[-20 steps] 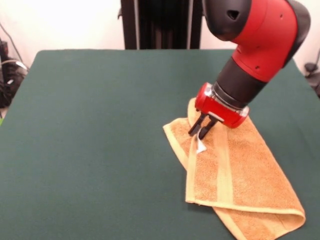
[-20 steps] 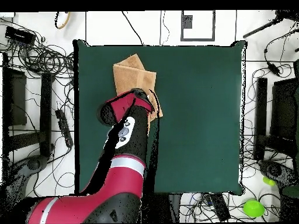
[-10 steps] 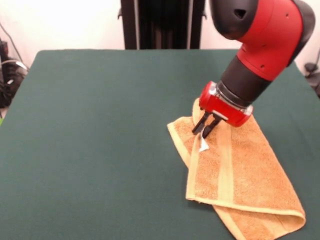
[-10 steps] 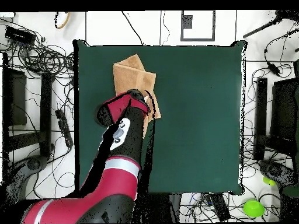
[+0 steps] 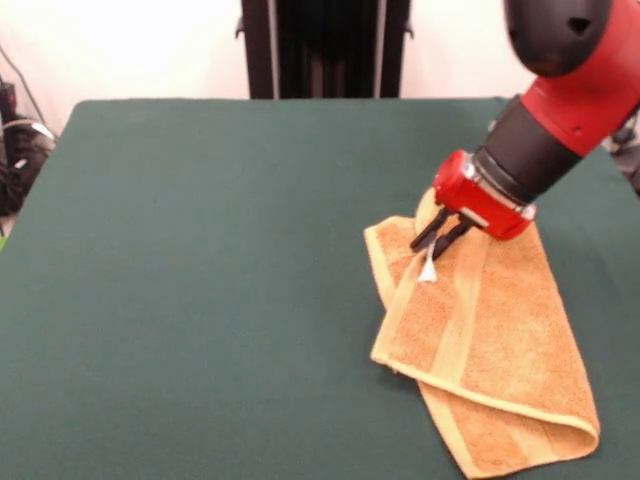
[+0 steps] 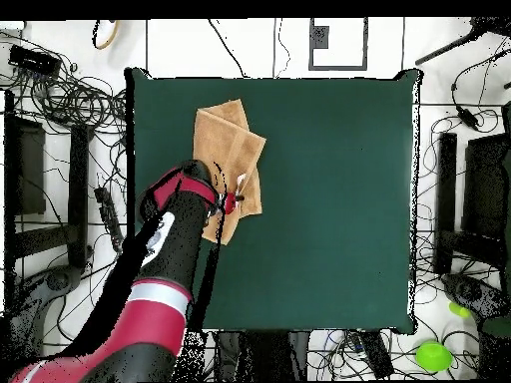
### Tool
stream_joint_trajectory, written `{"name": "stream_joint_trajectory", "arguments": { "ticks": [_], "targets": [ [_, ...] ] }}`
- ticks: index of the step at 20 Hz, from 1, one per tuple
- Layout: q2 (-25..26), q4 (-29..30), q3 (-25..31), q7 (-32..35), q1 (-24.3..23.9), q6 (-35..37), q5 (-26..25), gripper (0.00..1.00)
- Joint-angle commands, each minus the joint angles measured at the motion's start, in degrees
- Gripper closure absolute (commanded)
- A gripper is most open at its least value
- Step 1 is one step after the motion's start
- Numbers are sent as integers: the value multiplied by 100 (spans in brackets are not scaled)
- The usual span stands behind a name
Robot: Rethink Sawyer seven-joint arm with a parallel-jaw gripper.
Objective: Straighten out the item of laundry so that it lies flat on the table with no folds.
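Observation:
The orange-tan towel (image 5: 495,335) lies folded over itself at the right of the dark green table (image 5: 200,260). A pale stripe band runs down it, and its doubled lower corner sits near the front edge. My gripper (image 5: 436,243) is shut on the towel's upper folded edge, just above the small white tag (image 5: 428,270), and holds that edge slightly lifted. In the overhead view the towel (image 6: 226,140) lies at the table's upper left. There the gripper (image 6: 233,198) is over the towel's lower edge and the arm hides part of the cloth.
The black pedestal column (image 5: 322,48) stands behind the table's far edge. Cables (image 5: 18,140) lie off the left side. The overhead view shows cables (image 6: 70,100) and equipment around the table (image 6: 339,219), and a green object (image 6: 434,354) on the floor.
My gripper has moved right in the front view with the towel's edge in it. The towel's left side has been dragged right and its fold has shifted.

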Motion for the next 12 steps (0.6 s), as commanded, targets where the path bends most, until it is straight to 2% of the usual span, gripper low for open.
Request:
{"name": "stream_joint_trajectory", "arguments": {
  "ticks": [1,5,12],
  "targets": [
    [395,136,521,1305,398,675,619,100],
    [204,406,559,1210,373,467,665,100],
    [156,643,533,1221,315,44,655,100]
  ]
}}
